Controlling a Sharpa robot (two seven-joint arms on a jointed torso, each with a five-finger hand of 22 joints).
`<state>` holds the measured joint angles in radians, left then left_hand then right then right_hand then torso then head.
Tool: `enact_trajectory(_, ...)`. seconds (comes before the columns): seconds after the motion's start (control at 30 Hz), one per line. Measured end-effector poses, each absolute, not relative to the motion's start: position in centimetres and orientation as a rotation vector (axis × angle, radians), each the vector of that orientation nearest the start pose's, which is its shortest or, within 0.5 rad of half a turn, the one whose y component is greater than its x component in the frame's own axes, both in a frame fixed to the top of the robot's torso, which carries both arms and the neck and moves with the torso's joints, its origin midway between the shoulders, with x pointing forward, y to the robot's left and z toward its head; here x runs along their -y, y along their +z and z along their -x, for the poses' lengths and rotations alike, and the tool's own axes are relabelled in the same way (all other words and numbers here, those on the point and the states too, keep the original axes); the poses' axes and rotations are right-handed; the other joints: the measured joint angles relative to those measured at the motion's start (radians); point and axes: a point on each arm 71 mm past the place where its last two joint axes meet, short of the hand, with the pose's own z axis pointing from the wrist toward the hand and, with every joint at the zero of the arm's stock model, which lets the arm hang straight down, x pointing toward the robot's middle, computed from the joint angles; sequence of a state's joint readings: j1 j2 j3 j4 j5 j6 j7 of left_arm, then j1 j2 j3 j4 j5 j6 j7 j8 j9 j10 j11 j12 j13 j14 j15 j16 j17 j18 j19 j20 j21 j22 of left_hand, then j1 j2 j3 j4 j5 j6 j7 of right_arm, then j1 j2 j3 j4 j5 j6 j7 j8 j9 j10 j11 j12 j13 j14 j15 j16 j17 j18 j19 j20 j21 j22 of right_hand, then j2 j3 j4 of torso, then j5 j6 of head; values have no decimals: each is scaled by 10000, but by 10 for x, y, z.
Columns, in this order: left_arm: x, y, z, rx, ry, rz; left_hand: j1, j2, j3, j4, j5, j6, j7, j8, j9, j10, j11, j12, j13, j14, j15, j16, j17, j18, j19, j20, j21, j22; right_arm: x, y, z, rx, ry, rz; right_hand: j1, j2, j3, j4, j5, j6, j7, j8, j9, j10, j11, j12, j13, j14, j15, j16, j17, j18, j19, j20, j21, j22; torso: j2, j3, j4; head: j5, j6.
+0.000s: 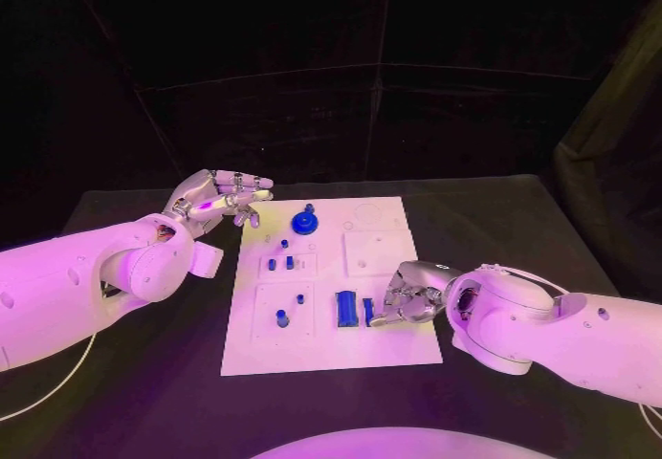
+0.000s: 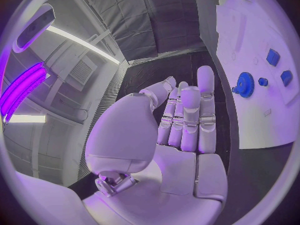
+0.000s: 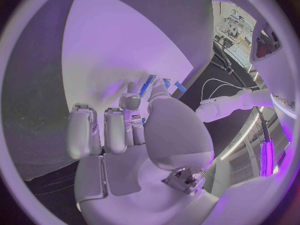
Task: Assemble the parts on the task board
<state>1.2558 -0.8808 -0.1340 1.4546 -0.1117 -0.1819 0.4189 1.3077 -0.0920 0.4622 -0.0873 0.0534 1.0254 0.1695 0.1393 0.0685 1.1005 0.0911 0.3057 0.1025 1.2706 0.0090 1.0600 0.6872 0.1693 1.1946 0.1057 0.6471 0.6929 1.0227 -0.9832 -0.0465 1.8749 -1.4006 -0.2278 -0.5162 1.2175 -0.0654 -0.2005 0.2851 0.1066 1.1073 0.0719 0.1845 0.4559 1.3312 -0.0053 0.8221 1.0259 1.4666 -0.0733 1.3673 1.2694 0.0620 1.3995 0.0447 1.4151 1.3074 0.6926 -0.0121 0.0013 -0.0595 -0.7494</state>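
Observation:
The white task board (image 1: 331,349) lies in the middle of the black table. A blue gear (image 1: 305,224) stands near its far edge, also seen as the gear (image 2: 244,84) beyond my left fingers. Five small blue pieces sit on the board's left half. A wide blue block (image 1: 346,308) lies next to a narrow blue bar (image 1: 367,307). My right hand (image 1: 408,295) is above the board near that bar (image 3: 148,85), the fingers curled. My left hand (image 1: 221,199) hovers at the board's far left corner, fingers apart, holding nothing.
Black table (image 1: 524,220) surrounds the board on all sides, with bare room to the right and at the front left. A white square plate (image 1: 374,251) sits on the board's right half. My left arm (image 3: 231,102) shows across the board in the right wrist view.

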Motion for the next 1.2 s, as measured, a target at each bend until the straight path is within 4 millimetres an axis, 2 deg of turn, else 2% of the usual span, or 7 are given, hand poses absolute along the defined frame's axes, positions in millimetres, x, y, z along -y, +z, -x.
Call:
enact_trajectory(0.1,-241,-187,-495,-15117,-15172,9452,-18,18,-57,7,0,-18,18,0,-6,-55,55,38,0,-39,39,0,-42,-1,-9,9,0,-9,197,-243,-378,-20717,5683,-1087,56,-76,-18,18,-62,-330,91,-163,-6,-638,102,-1246,-882,-4,81,-637,-804,20,-628,64,-608,-477,-15,0,-1,-20,74)
enact_trajectory(0.27,-240,-190,-495,-15125,-15186,9609,-632,-214,-825,370,0,-559,87,-153,-35,-533,193,39,-1,-1117,215,-1044,-1219,-2,-576,206,-603,-323,217,-235,-399,-20710,7049,-2323,1253,201,28,-530,-68,-1007,544,-584,-257,-1876,561,-3826,-3030,-1382,522,-5891,-6109,1098,-3871,453,-4948,-5268,-91,-35,0,-103,352)
enact_trajectory(0.47,-237,-196,-504,-14973,-15234,9983,-577,-44,-1642,592,0,-593,52,-95,-8,-787,286,-41,-193,-2610,565,-4029,-2836,-2,-2110,608,-2667,-1730,232,-232,-439,-19765,9824,-4981,2784,771,313,-1459,34,-1868,1099,-1159,-991,-3345,1349,-5989,-5289,-4172,1569,-9812,-8276,1082,-5843,1210,-8208,-7419,-317,-123,0,-154,813)
enact_trajectory(0.6,-237,-201,-515,-14746,-15160,10334,-351,180,-1883,640,0,-592,52,-112,-8,-678,465,-590,-374,-3065,918,-6098,-3843,-2,-3010,1042,-4047,-2811,231,-235,-472,-18506,11413,-6648,2828,920,254,-2092,-23,-2002,1116,-1159,-1878,-3289,1653,-6928,-7201,-4677,2060,-11790,-10014,945,-6165,1859,-10369,-9001,-505,-173,-32,-140,1150)
enact_trajectory(0.87,-238,-212,-539,-13666,-14803,10868,-190,339,-2296,613,0,-536,-111,-529,-27,-948,845,-1604,-395,-3485,1339,-8148,-4979,0,-3979,1620,-5387,-4015,238,-236,-524,-15998,12711,-8686,2151,1474,279,-2877,13,-1866,1218,-1158,-3221,-2915,1761,-7568,-9276,-3917,2142,-13020,-11784,1095,-5485,2187,-12435,-10740,-831,-196,-148,-18,1755)
enact_trajectory(1.07,-244,-215,-546,-12981,-14420,11058,-106,437,-2527,602,0,-536,-111,-688,-27,-946,879,-1976,-395,-3336,1483,-8716,-5333,0,-4040,1681,-5583,-4394,234,-236,-535,-15160,13253,-9169,1977,1555,260,-2991,13,-1864,1219,-1158,-3494,-2857,1732,-7568,-9580,-3885,2139,-13019,-12044,1094,-5324,2195,-12745,-11049,-960,-155,-149,39,1906)
enact_trajectory(1.2,-243,-217,-545,-13013,-14416,11115,-1873,698,-2848,724,-243,-1831,-351,-1002,-304,-2313,679,-2208,-661,-4554,1260,-8989,-5560,-1,-5126,1330,-5991,-4756,234,-236,-532,-15206,13265,-9190,82,1182,460,-2968,-86,-3006,1014,-1472,-3749,-4178,1540,-7854,-9867,-5305,2000,-13313,-12317,1092,-6365,1849,-12964,-11335,-969,-149,-148,59,1882)
